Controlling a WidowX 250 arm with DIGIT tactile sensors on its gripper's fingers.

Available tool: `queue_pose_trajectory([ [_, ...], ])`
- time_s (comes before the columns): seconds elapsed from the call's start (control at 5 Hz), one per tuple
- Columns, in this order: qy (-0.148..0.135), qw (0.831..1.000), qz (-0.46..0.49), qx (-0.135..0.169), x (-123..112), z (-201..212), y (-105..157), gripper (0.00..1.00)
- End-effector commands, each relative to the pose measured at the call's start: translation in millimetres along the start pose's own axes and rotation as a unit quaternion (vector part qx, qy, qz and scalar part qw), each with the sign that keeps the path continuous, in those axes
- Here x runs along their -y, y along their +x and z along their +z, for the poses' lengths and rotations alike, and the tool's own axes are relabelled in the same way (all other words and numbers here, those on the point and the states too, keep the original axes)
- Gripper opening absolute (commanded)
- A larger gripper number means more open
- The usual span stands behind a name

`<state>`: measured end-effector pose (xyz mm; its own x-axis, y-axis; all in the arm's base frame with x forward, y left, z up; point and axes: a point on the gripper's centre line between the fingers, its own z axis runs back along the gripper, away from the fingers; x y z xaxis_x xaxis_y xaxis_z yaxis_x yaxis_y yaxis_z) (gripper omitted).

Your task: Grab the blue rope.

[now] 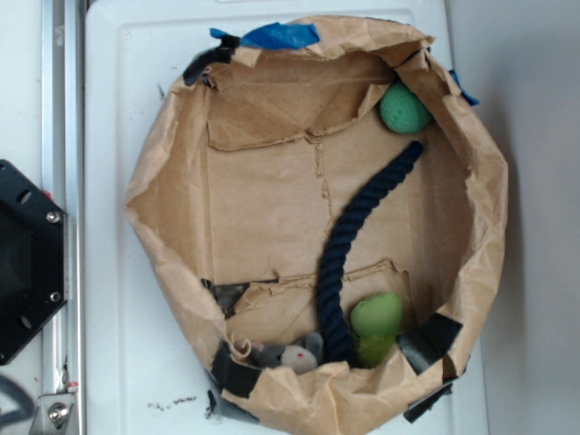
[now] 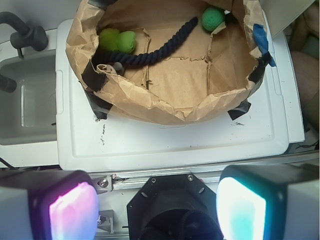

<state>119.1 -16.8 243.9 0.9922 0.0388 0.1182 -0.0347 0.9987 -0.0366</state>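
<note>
Exterior view, left to right. Black robot base (image 1: 23,263) sits at the left edge, beside a metal rail (image 1: 59,181). A white tray (image 1: 113,136) carries a brown paper nest (image 1: 181,145), crumpled walls, patched with black tape and one blue tape strip (image 1: 276,36) at its far rim.

Inside the nest: small grey plush mouse (image 1: 290,355) against the near wall. Just right of it, the blue rope (image 1: 349,254) (dark navy, thick, tightly twisted strands, one long curved piece) runs from the near wall, touching the mouse and the light green toy (image 1: 376,326), up toward the far right corner, its end near the dark green ball (image 1: 404,109).

Wrist view: gripper (image 2: 157,200) is well back from the nest, over the black base, fingers (image 2: 65,207) wide apart, nothing between them. One pad glows pink, the other teal. A grey sink (image 2: 25,100) lies left of the tray.
</note>
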Motion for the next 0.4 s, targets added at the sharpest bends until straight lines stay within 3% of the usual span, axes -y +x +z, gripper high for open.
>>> queue_pose_trajectory([
  [0.0,0.000,1.000,0.000,0.000,0,0,0,1.00],
  [0.2,-0.003,0.999,0.000,0.032,6,-10,49,1.00],
])
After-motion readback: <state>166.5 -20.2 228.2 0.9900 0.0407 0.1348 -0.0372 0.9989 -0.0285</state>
